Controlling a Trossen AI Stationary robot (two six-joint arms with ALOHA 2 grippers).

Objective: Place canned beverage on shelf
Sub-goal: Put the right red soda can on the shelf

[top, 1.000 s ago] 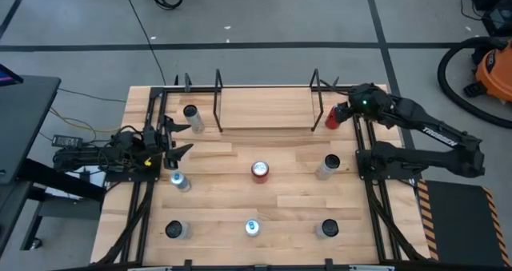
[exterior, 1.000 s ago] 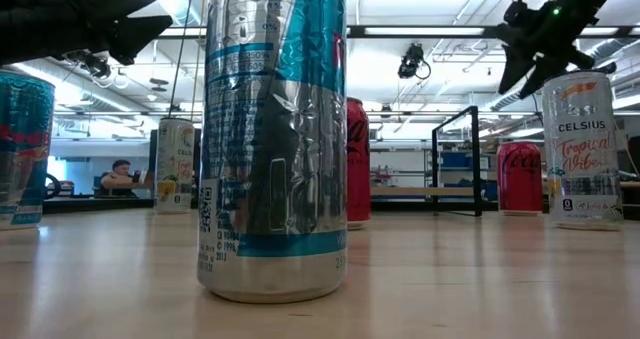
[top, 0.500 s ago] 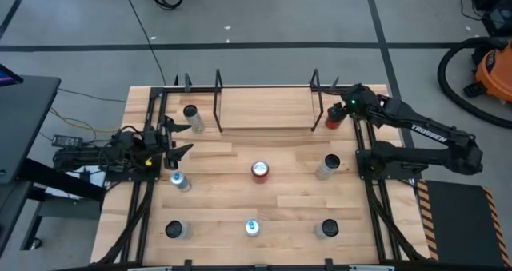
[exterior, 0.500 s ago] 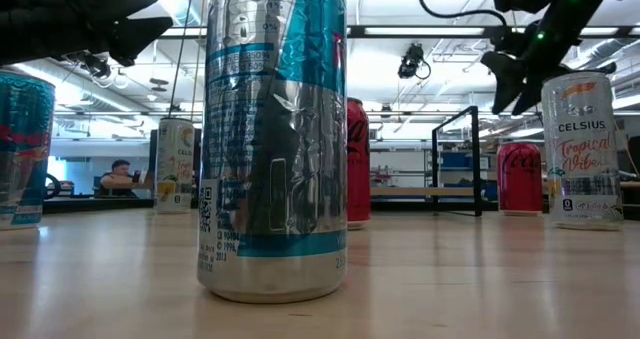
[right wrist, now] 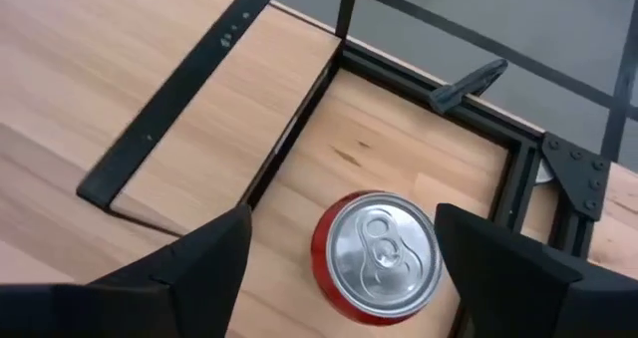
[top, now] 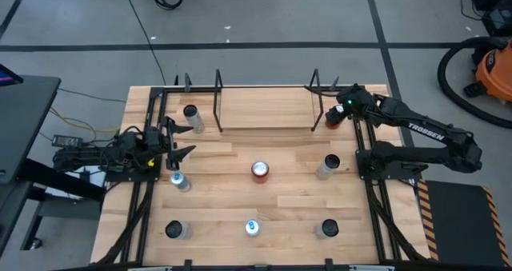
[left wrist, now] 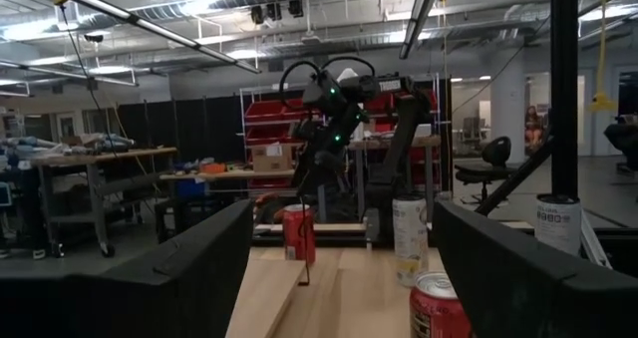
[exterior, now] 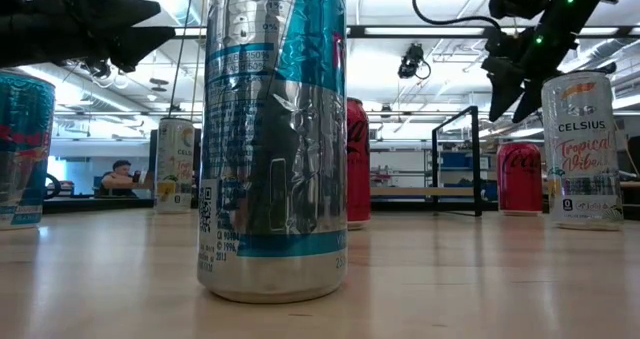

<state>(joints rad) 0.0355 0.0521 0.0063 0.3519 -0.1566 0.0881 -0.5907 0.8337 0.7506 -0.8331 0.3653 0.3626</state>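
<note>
A red can (top: 330,121) with a silver top (right wrist: 379,246) stands upright on the table just right of the shelf (top: 264,105), a light wood board between thin black rods at the far middle. My right gripper (right wrist: 344,216) is open and points down over the can, one finger on each side of it and above its top; in the low view the right gripper (exterior: 510,87) hangs clear above the red can (exterior: 520,179). My left gripper (top: 182,140) is open and empty at the left side of the table.
Several other cans stand about the table: a red one (top: 260,169) in the middle, silver ones at the far left (top: 192,115), right (top: 328,165) and along the near edge (top: 252,227). Black frame rails (right wrist: 518,178) run close by the red can.
My right gripper has gone toward the table's left and a little down, coming over the red can beside the shelf. The can has stayed where it was.
</note>
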